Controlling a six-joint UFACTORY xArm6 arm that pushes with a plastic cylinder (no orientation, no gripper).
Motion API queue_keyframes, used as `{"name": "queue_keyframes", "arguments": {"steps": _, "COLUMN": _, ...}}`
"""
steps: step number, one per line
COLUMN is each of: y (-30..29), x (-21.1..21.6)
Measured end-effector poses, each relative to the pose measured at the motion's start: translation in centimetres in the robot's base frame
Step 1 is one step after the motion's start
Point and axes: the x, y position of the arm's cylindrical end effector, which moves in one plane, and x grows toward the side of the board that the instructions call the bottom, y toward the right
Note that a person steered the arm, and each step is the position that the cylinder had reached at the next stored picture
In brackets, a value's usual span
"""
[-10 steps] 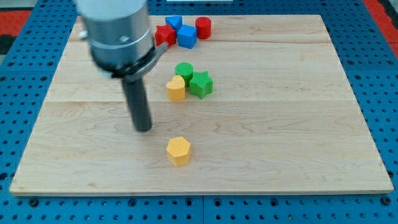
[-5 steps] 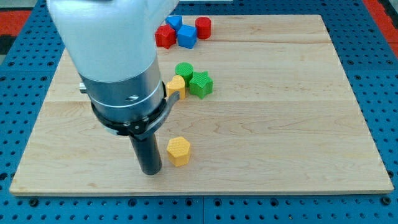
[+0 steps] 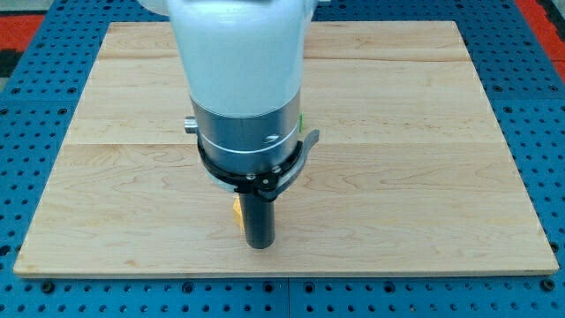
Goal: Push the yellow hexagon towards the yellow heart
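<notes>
My tip (image 3: pixel 259 245) rests on the wooden board (image 3: pixel 424 177) near the view's bottom, centre-left. Only a thin sliver of the yellow hexagon (image 3: pixel 237 211) shows at the rod's left edge; the rest is hidden behind the rod. The tip sits just below and in front of the hexagon, seemingly touching it. The yellow heart is hidden behind the arm's body. The arm's grey and white housing (image 3: pixel 243 88) covers the middle of the board.
The green and red-blue blocks are hidden behind the arm; only a faint green edge (image 3: pixel 303 121) shows at the housing's right side. The board lies on a blue perforated table (image 3: pixel 26 88).
The arm has swept right along the view's bottom, from left of the yellow hexagon to directly below it. It now covers the heart, the green blocks and the red and blue cluster.
</notes>
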Motion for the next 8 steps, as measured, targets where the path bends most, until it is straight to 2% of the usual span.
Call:
{"name": "queue_keyframes", "arguments": {"steps": 5, "y": -1.6, "x": -2.9}}
{"name": "queue_keyframes", "arguments": {"steps": 8, "y": -2.4, "x": -6.4}}
